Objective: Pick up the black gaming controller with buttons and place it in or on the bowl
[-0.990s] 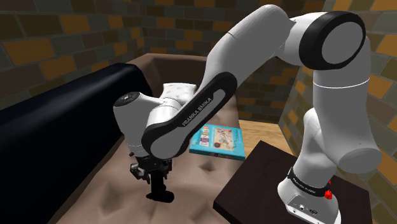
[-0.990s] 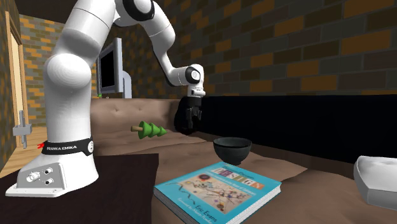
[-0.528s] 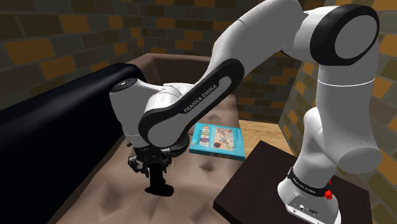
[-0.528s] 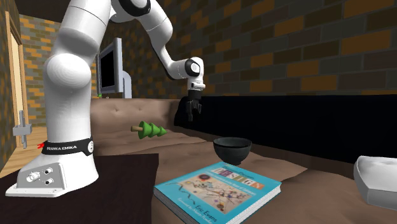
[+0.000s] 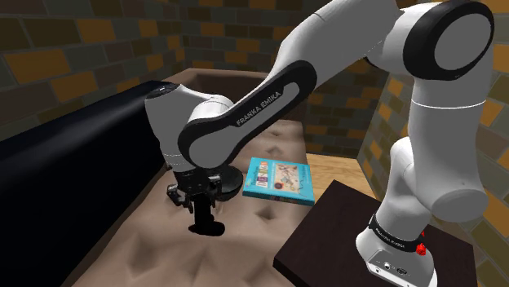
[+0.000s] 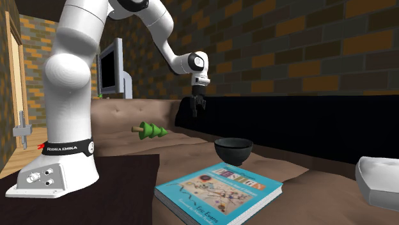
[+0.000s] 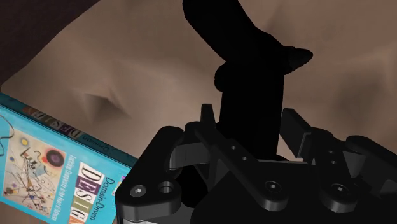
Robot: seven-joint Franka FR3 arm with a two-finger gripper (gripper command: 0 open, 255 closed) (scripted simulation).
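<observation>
The black pincer (image 5: pixel 200 200) was clenched on the black gaming controller (image 5: pixel 206 225), which hung upright from its fingers, apparently clear of the brown tufted sofa cushion (image 5: pixel 253 236). The dark bowl (image 6: pixel 233 151) sat on the cushion near a teal book (image 6: pixel 220 190), apart from the pincer. The pickup looked done. Carrying the controller over to the bowl and letting go remained.

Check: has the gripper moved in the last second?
Yes. In the second exterior view the gripper, clasping the black controller, has risen and shifted right, from the green toy tree toward the bowl.
</observation>
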